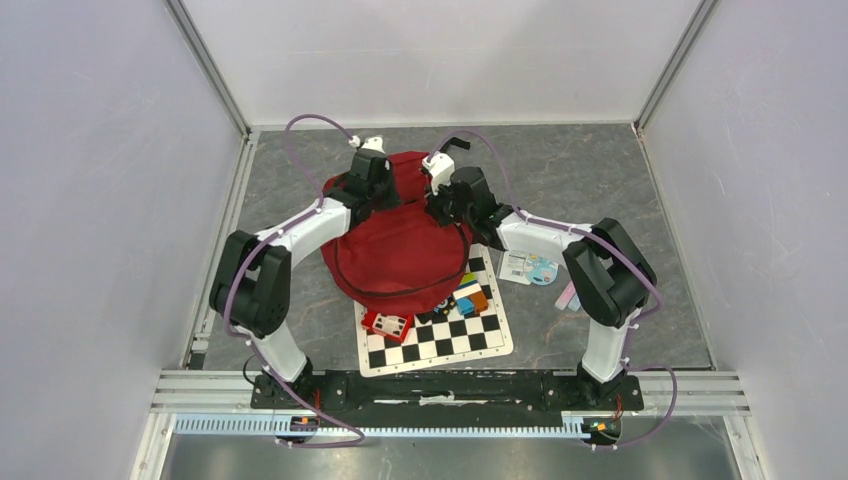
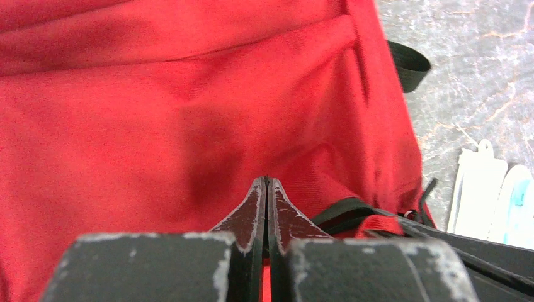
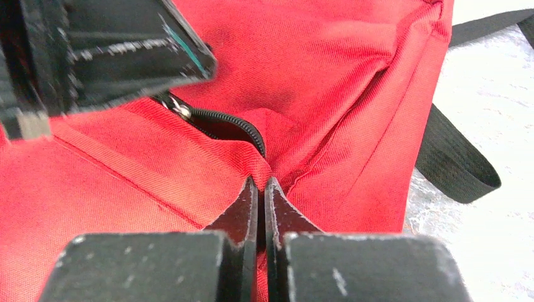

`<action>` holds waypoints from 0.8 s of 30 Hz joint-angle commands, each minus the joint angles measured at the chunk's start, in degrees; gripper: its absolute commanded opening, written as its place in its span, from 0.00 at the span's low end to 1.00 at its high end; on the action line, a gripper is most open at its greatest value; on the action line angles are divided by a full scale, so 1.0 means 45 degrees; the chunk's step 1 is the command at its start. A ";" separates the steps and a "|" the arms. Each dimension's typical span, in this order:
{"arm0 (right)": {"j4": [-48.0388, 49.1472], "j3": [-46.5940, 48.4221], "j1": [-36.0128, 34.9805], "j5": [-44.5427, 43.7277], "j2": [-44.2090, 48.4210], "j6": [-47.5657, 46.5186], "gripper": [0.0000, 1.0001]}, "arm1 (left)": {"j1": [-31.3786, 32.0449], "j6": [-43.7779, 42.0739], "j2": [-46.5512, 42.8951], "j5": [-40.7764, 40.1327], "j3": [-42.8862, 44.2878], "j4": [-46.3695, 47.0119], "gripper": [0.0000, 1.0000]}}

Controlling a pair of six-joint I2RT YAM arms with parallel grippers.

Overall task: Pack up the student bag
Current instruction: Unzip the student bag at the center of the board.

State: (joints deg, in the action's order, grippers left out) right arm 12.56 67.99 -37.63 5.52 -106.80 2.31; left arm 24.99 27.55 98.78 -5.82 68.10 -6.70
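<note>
The student bag [image 1: 400, 245] is a red fabric backpack lying mid-table, partly over a checkerboard mat. My left gripper [image 1: 372, 190] is at its far left top. In the left wrist view its fingertips [image 2: 266, 182] are pressed together on the red fabric [image 2: 157, 113], with a thin dark bit between the tips. My right gripper [image 1: 441, 205] is at the far right top. In the right wrist view it [image 3: 261, 182] is shut on a bunched fold of red fabric [image 3: 327, 94]. The black zipper [image 3: 220, 123] runs from there towards the left gripper's body [image 3: 94, 50].
The checkerboard mat [image 1: 440, 335] holds a red tile set [image 1: 387, 324] and coloured blocks [image 1: 470, 297] by the bag's near edge. A white and blue packet [image 1: 528, 268] and a pink item [image 1: 567, 297] lie to the right. Black straps [image 3: 453, 157] trail off the bag.
</note>
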 commanded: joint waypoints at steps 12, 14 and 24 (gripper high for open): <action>-0.0158 -0.1579 -0.0023 -0.1612 0.1831 -0.0196 0.00 | -0.2213 0.0523 -0.3163 -0.1304 -0.2631 0.0318 0.02; -0.0209 -0.1613 -0.0015 -0.1708 0.1922 -0.0201 0.00 | -0.2456 0.0651 -0.3696 -0.1415 -0.3159 0.0300 0.02; -0.0446 -0.1543 -0.0022 -0.1811 0.2117 -0.0160 0.00 | -0.3034 0.1130 -0.4764 -0.1834 -0.4396 -0.0158 0.02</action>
State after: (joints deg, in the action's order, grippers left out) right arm 13.13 61.25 -38.22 0.49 -100.33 2.26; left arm 12.64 30.59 78.78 -10.35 48.80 -7.16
